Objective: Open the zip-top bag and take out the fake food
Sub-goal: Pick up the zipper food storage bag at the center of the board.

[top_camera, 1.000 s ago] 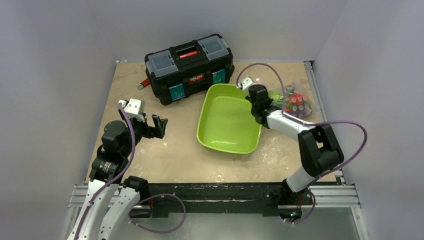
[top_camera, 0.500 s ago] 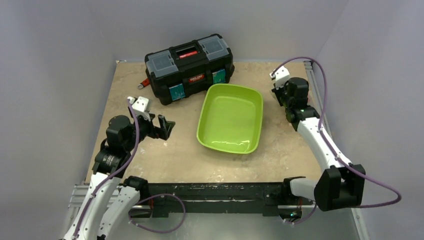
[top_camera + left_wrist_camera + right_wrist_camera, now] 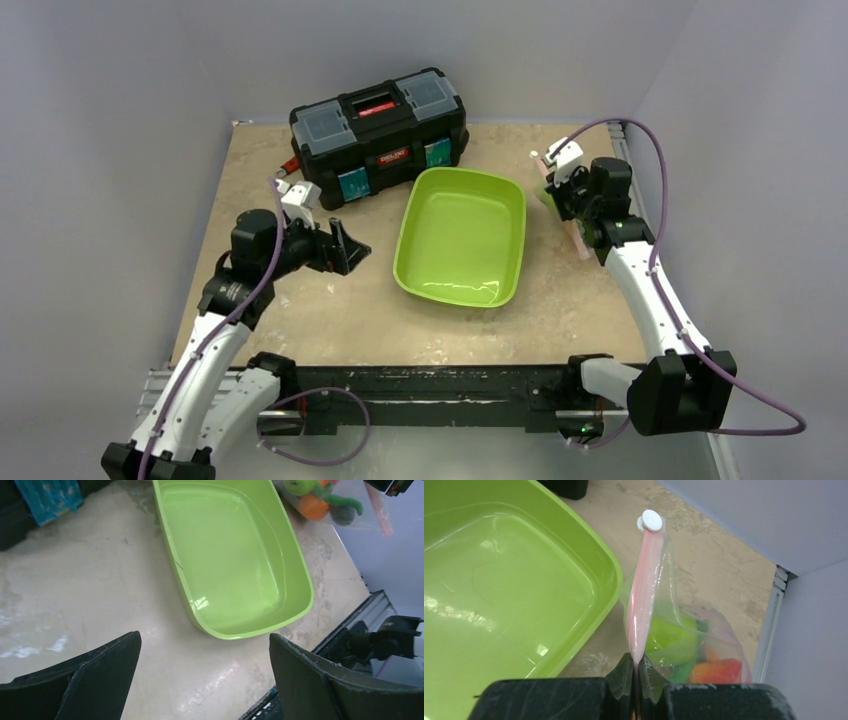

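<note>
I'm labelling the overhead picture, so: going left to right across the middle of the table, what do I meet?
Open left tool → green tray → zip bag, pinched in the right tool. The black toolbox is left out: it overlaps tool and tray sideways.

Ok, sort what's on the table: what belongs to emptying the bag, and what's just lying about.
For the job:
bag, pinched at its pink strip by the right claw
toy food inside it

Lying about:
green tray
black toolbox
</note>
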Tool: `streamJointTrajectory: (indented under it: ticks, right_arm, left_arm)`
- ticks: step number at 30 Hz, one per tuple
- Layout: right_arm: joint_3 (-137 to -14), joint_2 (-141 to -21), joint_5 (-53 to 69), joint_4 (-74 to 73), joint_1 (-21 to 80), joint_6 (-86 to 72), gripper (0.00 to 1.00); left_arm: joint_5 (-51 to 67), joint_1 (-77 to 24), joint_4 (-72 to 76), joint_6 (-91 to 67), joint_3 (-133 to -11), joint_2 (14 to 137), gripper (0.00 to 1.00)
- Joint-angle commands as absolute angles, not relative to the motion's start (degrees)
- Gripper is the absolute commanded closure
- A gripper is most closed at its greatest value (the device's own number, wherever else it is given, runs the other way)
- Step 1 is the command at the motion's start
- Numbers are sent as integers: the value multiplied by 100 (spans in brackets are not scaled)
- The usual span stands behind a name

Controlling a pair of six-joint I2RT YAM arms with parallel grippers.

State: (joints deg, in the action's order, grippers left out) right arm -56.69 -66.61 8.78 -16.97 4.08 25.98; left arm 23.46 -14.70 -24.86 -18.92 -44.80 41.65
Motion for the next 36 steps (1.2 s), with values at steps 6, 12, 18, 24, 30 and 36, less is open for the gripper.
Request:
streamJointTrajectory:
  ticks: [6,12,18,24,30,36]
  right_arm:
    - [-5845,-6581,1732,-1687,395,2716,100]
    - [-5823,-6625,1793,-1729,396,2729,100]
    - [-5802,-6627,1873,-1737,392,2733,100]
    - [-5783,-6660,1916,-1751,392,2747,100]
    - [-5774,-6250,1943,-1749,391,2751,100]
    - [-5757,-6700,2017,-1730,390,2768,100]
  left_arm:
    - [2079,-2194,-2595,-3438,-4620,4550,1]
    - [740,-3189,-3229,-3465,-5047,5003,2]
    - [-51,-4067,-3370,-3368,-5587,5901,5]
    - [-1048,-4395,-3348,-3093,-6233,6967,6]
    - [-980,-4128,-3151,-2837,-6800,8366,18]
    - [-686,-3958,-2879,-2884,-6811,9165,36]
